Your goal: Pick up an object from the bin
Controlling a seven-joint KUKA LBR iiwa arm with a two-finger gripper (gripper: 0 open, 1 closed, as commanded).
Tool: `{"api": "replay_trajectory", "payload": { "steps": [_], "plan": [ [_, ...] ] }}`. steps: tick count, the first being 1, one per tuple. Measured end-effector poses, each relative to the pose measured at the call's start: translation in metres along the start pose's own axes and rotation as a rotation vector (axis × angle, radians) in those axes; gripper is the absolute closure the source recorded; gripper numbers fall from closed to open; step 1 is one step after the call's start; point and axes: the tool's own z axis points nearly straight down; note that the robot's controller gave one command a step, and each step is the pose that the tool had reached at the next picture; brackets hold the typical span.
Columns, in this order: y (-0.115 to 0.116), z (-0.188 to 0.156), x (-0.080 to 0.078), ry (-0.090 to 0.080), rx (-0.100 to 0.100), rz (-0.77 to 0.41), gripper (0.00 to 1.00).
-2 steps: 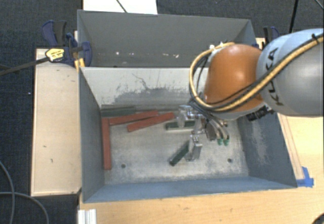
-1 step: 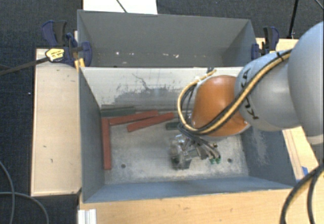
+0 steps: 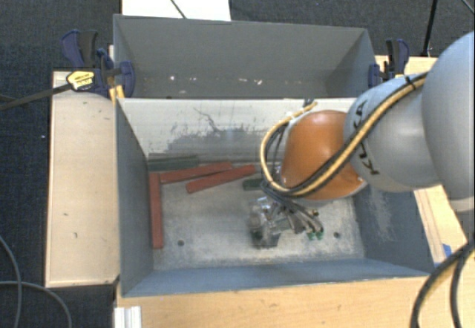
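The gripper (image 3: 269,228) sits low at mid-floor of the bin (image 3: 200,241), and I cannot tell whether it is spread or closed; it should square up before lifting, clear of the reddish bars (image 3: 220,179) to the left.

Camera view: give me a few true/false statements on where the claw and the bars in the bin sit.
1. A red-brown bar lies along the left wall of the bin. True.
2. The claw touches that bar. False: it is low over the middle of the floor, well right of the bar.
3. A dark green bar lies near the back wall. True.
4. The arm reaches in from the view's left. False: it comes from the right.
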Motion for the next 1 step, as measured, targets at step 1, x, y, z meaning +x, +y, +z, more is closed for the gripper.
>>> {"api": "replay_trajectory", "payload": {
  "steps": [1],
  "plan": [
    [-0.0002,-0.148,-0.0064,-0.004,0.001,-0.042,1.0]
  ]
}}
